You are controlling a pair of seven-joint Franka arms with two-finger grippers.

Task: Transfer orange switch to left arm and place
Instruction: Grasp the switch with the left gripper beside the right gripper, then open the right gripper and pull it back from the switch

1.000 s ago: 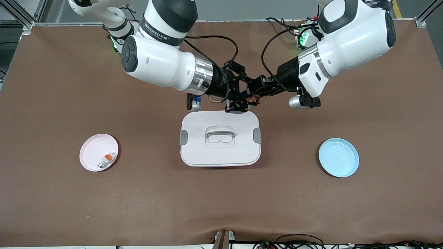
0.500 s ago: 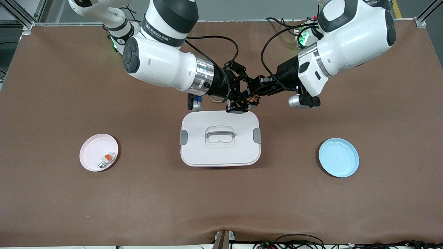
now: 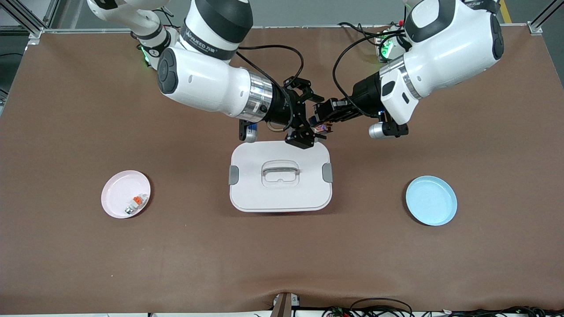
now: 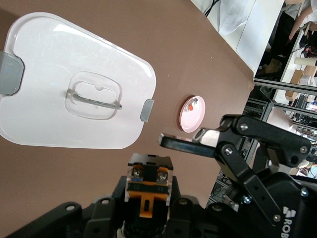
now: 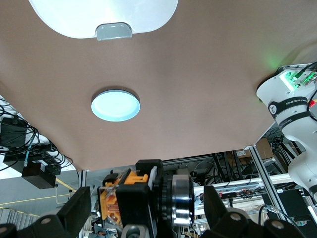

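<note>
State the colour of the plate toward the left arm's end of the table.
Light blue; the plate shows best in the front view.

Brown table cover [image 3: 88, 264]; aluminium frame posts [image 3: 26, 17] at its corners

robot arms: two, the right arm [image 3: 207, 86] and the left arm [image 3: 440, 61]
grippers: two, the right gripper [image 3: 304, 115] and the left gripper [image 3: 320, 119]
orange switch [image 3: 320, 128]: one
white lidded box [image 3: 280, 193]: one
plates: two, one pink plate [image 3: 115, 193], one blue plate [image 3: 431, 200]
small white-grey piece with orange tab [image 3: 135, 203]: one, in the pink plate
brown table cover [image 3: 282, 255]: one
</note>
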